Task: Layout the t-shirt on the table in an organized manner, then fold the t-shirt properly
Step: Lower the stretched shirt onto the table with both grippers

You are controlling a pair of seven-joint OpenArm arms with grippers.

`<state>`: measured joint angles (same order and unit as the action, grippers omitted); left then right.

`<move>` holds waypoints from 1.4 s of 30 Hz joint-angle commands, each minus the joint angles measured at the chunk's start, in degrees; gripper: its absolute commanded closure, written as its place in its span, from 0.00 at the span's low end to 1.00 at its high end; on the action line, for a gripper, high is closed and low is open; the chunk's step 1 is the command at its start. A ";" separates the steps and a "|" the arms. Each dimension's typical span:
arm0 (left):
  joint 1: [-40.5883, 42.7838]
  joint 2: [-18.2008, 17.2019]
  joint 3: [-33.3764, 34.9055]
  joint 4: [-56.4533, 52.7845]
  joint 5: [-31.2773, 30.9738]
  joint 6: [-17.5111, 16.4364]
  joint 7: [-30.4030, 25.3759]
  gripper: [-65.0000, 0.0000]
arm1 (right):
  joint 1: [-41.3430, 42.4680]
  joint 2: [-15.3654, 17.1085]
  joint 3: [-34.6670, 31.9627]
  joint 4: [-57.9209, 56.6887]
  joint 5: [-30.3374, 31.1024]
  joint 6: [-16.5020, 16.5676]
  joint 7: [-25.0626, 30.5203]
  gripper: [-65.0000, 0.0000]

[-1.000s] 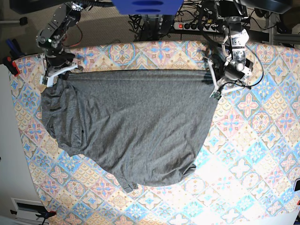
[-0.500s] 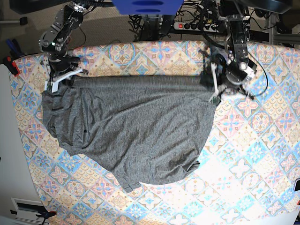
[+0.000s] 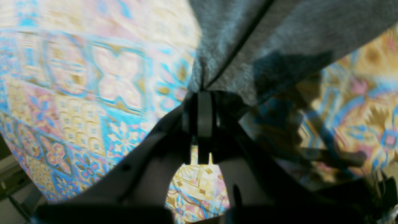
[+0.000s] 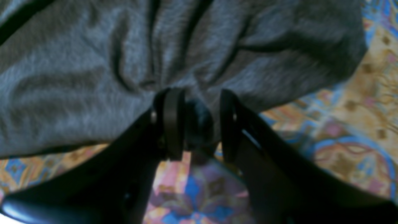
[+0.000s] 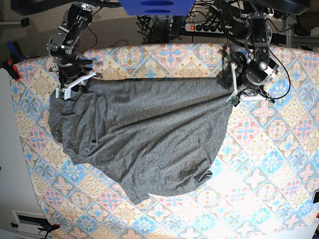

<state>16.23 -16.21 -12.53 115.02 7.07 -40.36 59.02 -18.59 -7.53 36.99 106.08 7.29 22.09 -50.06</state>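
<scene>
The dark grey t-shirt (image 5: 149, 134) lies spread over the patterned table (image 5: 279, 164), its top edge stretched between my two grippers. My left gripper (image 5: 233, 97) is at the shirt's top right corner. In the left wrist view, the left gripper (image 3: 200, 93) is shut on the edge of the t-shirt (image 3: 279, 31). My right gripper (image 5: 67, 89) is at the top left corner. In the right wrist view, the right gripper (image 4: 199, 121) has its jaws apart, with a small bunch of t-shirt (image 4: 93, 62) cloth lying loose between them.
A power strip (image 5: 209, 27) and cables run behind the table's far edge. A blue object (image 5: 157, 6) hangs at top centre. A red clamp (image 5: 14, 69) sits on the table's left edge, beside a white surface (image 5: 10, 149).
My right gripper's jaws have parted from shut and it has drifted toward the shirt's middle and slightly away from me. The shirt's top edge has come lower and gone slack. The left gripper stays shut on the cloth.
</scene>
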 commanded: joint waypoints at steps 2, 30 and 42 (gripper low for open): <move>0.52 -1.33 -0.08 1.07 2.82 0.36 -0.69 1.00 | 0.17 0.45 0.15 1.13 0.67 -0.06 1.14 0.72; -6.60 17.83 -3.42 0.80 35.00 0.36 -6.23 1.00 | 0.26 0.45 0.06 0.86 0.67 -0.06 1.32 0.57; -7.66 17.92 -6.06 0.98 34.56 0.36 -1.49 0.90 | 0.26 0.45 -0.11 0.60 0.67 -0.06 1.05 0.56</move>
<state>9.17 1.78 -18.57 114.91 41.12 -40.36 57.65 -18.59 -7.44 36.84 105.97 7.29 21.82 -50.06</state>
